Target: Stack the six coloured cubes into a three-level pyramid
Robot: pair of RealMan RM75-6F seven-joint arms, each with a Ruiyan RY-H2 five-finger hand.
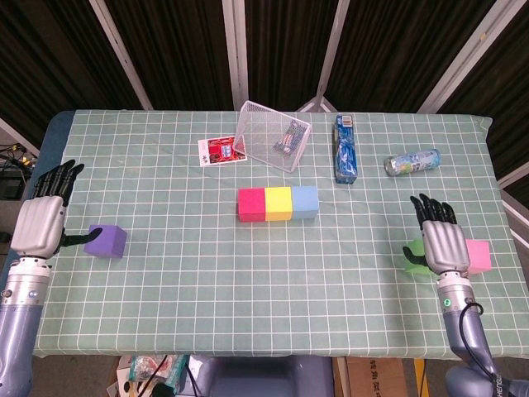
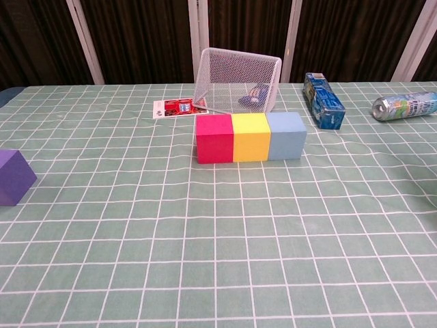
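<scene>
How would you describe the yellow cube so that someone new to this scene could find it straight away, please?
Look to the middle of the green checked tablecloth, just in front of the tilted wire mesh basket. Three cubes sit there touching in a row. The yellow cube is the middle one, with the red cube on one side and the light blue cube on the other.

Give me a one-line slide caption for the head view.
Red cube, yellow cube and blue cube form the base row; open left hand beside a purple cube.
</scene>
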